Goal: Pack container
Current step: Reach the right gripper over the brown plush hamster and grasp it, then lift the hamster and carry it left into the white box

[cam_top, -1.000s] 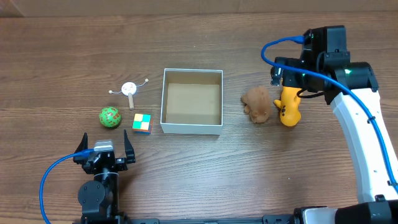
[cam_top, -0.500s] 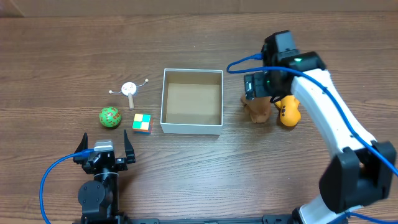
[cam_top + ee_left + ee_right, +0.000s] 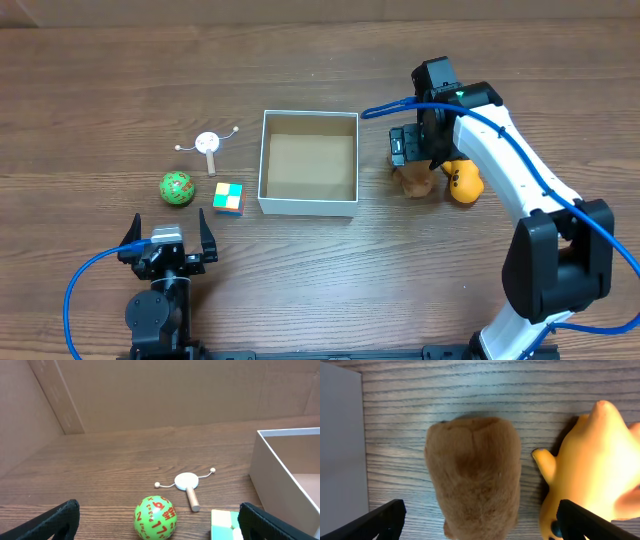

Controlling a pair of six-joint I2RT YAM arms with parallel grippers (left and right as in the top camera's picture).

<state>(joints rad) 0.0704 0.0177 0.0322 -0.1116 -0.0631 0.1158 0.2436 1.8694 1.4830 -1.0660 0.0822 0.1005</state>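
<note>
The container [image 3: 308, 207], a square white-walled box with a brown floor, stands mid-table and holds nothing; its wall shows in the right wrist view [image 3: 340, 450] and in the left wrist view [image 3: 280, 467]. My right gripper [image 3: 413, 160] is open just above a brown plush toy [image 3: 416, 183], with its fingers on either side [image 3: 480, 512] of the plush [image 3: 472, 475]. A yellow toy [image 3: 464, 184] lies against the plush's right side [image 3: 590, 470]. My left gripper [image 3: 168, 232] is open and empty near the front edge.
A green numbered ball [image 3: 177, 188], a small colour cube [image 3: 228, 197] and a white rattle drum [image 3: 208, 143] lie left of the container. In the left wrist view the ball [image 3: 155, 517], cube [image 3: 225, 522] and drum [image 3: 186, 481] lie ahead of the open fingers [image 3: 157, 510].
My right arm has swung left from over the yellow toy to over the brown plush, close to the container's right wall. The left arm and all the toys have not moved.
</note>
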